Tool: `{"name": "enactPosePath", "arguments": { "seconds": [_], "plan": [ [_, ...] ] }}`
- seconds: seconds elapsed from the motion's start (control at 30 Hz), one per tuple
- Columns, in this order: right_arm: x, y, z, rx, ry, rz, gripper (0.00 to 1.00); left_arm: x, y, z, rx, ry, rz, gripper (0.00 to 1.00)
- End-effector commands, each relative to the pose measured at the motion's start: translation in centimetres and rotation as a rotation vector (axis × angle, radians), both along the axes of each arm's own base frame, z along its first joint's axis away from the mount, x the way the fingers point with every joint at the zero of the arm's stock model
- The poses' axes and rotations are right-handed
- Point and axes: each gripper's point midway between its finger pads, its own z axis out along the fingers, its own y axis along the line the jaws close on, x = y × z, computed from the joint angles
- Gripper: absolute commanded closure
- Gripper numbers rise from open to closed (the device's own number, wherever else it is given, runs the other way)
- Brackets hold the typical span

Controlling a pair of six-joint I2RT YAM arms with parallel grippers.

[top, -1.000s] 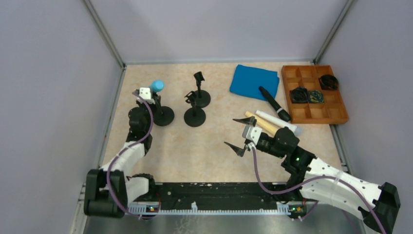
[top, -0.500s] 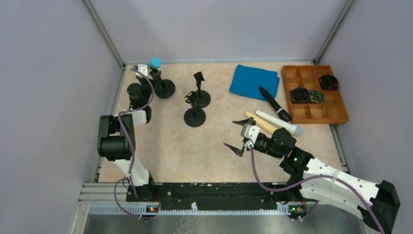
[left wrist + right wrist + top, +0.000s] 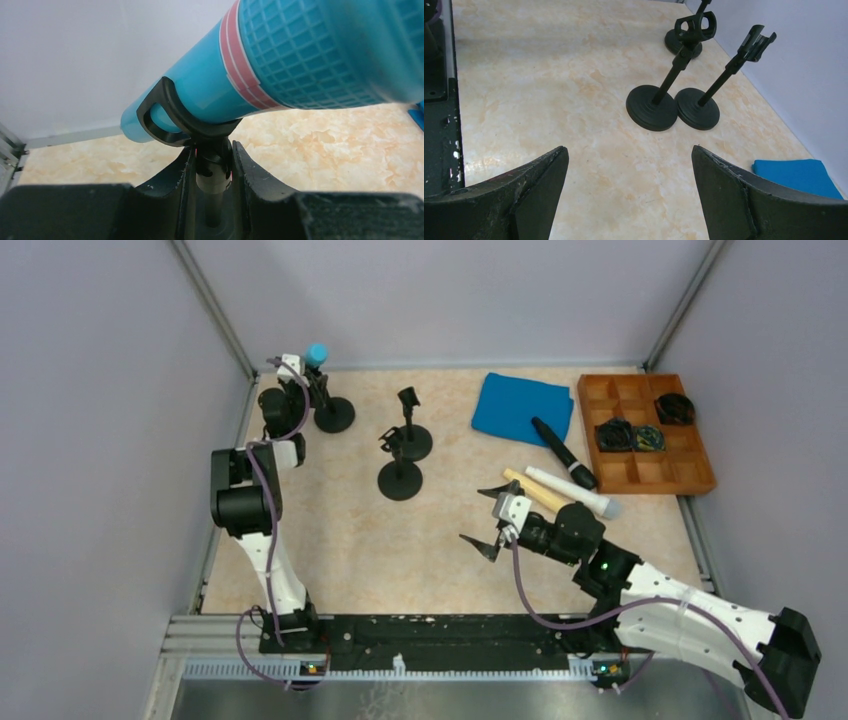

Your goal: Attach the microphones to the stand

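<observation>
We are finding the left fingers (image 3: 184, 197) closed on the post of a stand (image 3: 334, 416) at the upper left of the top view. The blue mic (image 3: 300, 55) is sitting tilted in that stand's clip (image 3: 170, 117). The right fingers (image 3: 531, 195) are standing wide apart, gripping nothing, over the tabletop (image 3: 400, 550) right of centre. Just beyond them the cream mic (image 3: 525, 485) and white mic (image 3: 568, 491) are lying side by side. The black mic (image 3: 563, 452) is lying partly on a cloth (image 3: 515, 405).
</observation>
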Motion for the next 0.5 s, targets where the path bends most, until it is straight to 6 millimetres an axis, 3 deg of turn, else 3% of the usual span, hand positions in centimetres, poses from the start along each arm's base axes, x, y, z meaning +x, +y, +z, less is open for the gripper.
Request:
{"name": "enactPosePath", "arguments": {
  "seconds": [0.0,0.1,0.2,0.37,0.43,0.47],
  "plan": [
    [0.1,0.1,1.3,0.039,-0.007,-0.01,0.09,1.0,-0.2,5.0,0.027,-0.141,-0.03,0.86],
    [0.1,0.0,1.3,0.039,-0.006,-0.014,0.09,1.4,0.2,4.1,0.02,-0.101,-0.009,0.72],
    [0.2,0.0,1.5,0.044,-0.007,-0.017,0.09,1.1,0.5,3.2,0.018,-0.074,0.012,0.52],
    [0.7,-0.1,1.9,0.085,0.019,-0.053,0.09,-0.5,0.4,3.1,0.003,-0.054,0.016,0.3],
    [0.9,-0.1,2.3,0.117,0.033,-0.072,0.09,-1.5,0.2,3.3,-0.028,-0.036,0.015,0.13],
    [1.0,0.0,2.4,0.128,0.039,-0.075,0.08,-2.2,0.2,3.1,-0.05,-0.019,0.022,0.1]
  ]
}}
